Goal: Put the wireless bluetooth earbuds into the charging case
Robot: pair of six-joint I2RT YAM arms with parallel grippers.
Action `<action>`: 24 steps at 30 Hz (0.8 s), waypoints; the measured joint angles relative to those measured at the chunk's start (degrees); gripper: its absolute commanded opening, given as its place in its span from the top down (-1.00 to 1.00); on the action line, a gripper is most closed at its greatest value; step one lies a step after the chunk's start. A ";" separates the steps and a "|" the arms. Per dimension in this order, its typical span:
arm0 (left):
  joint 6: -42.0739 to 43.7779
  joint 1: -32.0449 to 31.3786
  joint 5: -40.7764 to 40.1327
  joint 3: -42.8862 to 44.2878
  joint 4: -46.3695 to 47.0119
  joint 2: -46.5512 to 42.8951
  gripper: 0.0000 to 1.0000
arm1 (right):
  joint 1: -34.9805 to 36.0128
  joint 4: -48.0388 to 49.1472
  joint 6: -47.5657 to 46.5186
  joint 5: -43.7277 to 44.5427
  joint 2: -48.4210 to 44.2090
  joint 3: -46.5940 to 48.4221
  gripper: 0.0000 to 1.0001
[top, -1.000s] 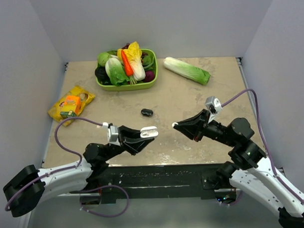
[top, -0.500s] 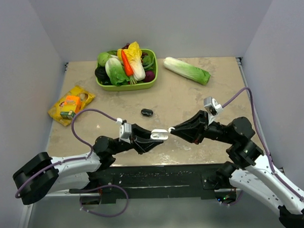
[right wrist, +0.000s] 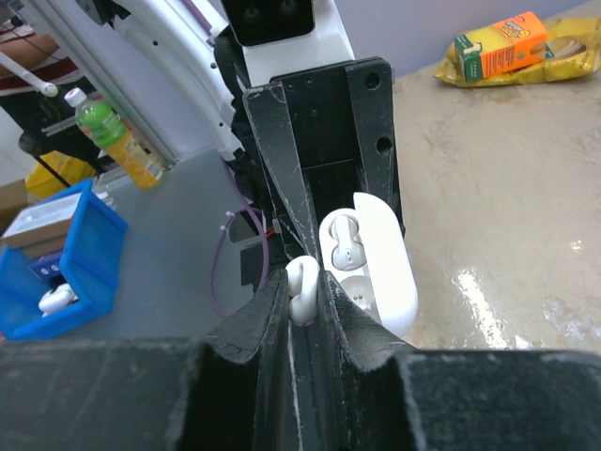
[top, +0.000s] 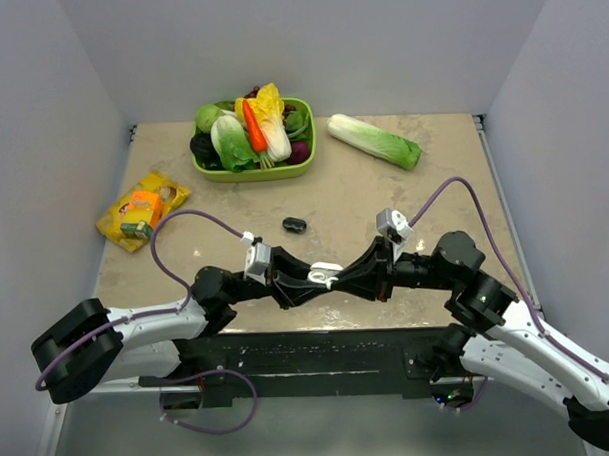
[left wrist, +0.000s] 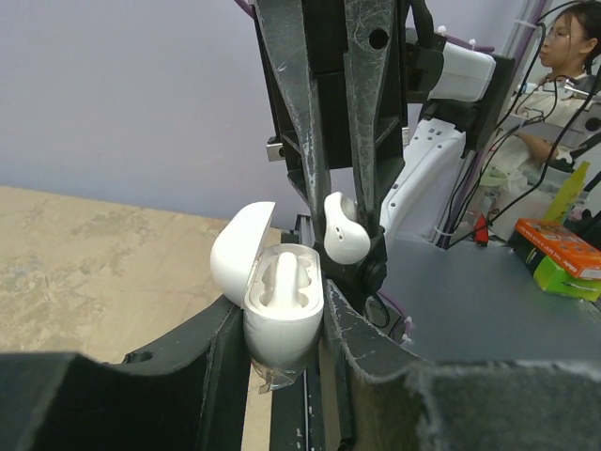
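My left gripper (top: 311, 279) is shut on the white charging case (top: 326, 274), held above the table's near edge with its lid open. In the left wrist view the case (left wrist: 282, 315) sits upright between the jaws, lid (left wrist: 239, 254) tipped left. One earbud (right wrist: 343, 241) is seated in the case (right wrist: 380, 263); the slot beside it is empty. My right gripper (top: 344, 280) is shut on the other white earbud (right wrist: 302, 289). It holds this earbud (left wrist: 346, 230) just above and beside the case's open top, not quite touching.
A black oval object (top: 293, 224) lies on the table beyond the grippers. A green basket (top: 304, 168) of vegetables and a napa cabbage (top: 373, 140) are at the back. A yellow packet with an orange box (top: 142, 206) lies at the left.
The left gripper carried the case rightward and the right gripper carried the earbud leftward. Their tips, apart a second ago, now meet over the near edge.
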 measured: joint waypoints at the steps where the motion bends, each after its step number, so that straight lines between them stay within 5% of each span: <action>1: -0.17 0.00 0.11 0.04 0.04 0.00 1.00 | 0.26 -0.52 -0.44 0.33 0.00 0.07 1.00; 24: -0.79 0.02 0.44 0.13 -0.07 -0.35 1.00 | 1.20 -1.11 -1.27 9.16 -1.62 0.15 1.00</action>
